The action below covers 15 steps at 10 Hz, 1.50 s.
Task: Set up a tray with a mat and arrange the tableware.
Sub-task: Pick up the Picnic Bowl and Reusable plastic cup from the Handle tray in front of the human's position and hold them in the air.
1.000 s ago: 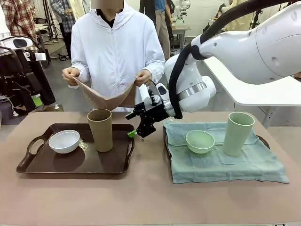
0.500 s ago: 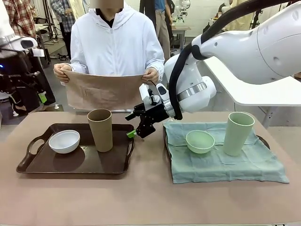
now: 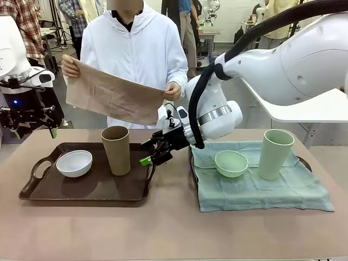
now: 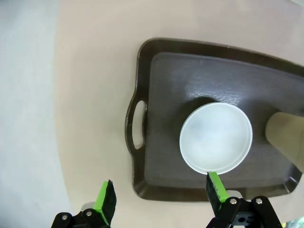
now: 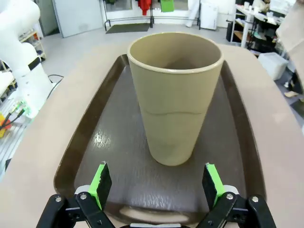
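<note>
The open right gripper has moved closer to the brown tumbler, which stands upright, mouth up; the left gripper is open too.

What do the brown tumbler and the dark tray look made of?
Brown tumbler: matte, opaque, probably plastic or fibre composite; no gloss, faint line round its middle. Tray: likely moulded plastic, dark brown; textured floor catching small glints.
</note>
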Tool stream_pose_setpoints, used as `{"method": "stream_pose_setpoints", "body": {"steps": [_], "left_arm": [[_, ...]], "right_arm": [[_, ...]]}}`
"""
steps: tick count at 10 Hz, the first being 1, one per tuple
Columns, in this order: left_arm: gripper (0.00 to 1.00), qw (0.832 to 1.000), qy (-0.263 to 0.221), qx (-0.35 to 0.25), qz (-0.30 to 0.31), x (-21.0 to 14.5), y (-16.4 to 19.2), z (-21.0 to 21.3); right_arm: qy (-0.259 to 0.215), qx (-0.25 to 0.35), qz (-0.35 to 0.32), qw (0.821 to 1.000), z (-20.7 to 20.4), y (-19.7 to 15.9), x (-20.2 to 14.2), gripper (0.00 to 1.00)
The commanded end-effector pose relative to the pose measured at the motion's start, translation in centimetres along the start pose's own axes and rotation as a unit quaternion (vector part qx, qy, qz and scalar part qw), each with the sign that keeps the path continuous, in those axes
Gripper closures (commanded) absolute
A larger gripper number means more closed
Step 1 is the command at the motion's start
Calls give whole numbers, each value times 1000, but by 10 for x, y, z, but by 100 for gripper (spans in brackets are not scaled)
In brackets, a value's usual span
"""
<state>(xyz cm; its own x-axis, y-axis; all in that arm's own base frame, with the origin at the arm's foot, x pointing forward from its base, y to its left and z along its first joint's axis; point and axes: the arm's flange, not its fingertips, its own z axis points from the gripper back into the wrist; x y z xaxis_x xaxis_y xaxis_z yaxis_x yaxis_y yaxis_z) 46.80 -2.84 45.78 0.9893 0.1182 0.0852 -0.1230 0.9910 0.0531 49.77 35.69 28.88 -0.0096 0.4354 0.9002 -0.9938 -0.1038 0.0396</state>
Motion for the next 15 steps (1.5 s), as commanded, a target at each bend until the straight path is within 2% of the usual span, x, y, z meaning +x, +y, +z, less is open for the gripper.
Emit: {"method": "stream_pose_setpoints", "body": {"steps": [1, 4, 6, 10, 15], "left_arm": [[0, 1000, 26, -10, 5, 9, 2, -7], [0, 998, 50, -25, -16, 18, 3, -23], [0, 996, 65, -34, -40, 27, -3, -38], [0, 991, 107, -53, -52, 46, -19, -61], [0, 986, 139, -67, -61, 58, -30, -85]], "right_arm": [[-10, 3, 24, 1000, -20, -9, 9, 0], [-21, -37, 61, 997, -37, -18, 13, 0], [-27, -58, 50, 997, -41, -27, 11, 0], [-26, -37, 11, 999, -63, -27, 2, 0], [-29, -33, 31, 999, -78, -29, 7, 0]]}}
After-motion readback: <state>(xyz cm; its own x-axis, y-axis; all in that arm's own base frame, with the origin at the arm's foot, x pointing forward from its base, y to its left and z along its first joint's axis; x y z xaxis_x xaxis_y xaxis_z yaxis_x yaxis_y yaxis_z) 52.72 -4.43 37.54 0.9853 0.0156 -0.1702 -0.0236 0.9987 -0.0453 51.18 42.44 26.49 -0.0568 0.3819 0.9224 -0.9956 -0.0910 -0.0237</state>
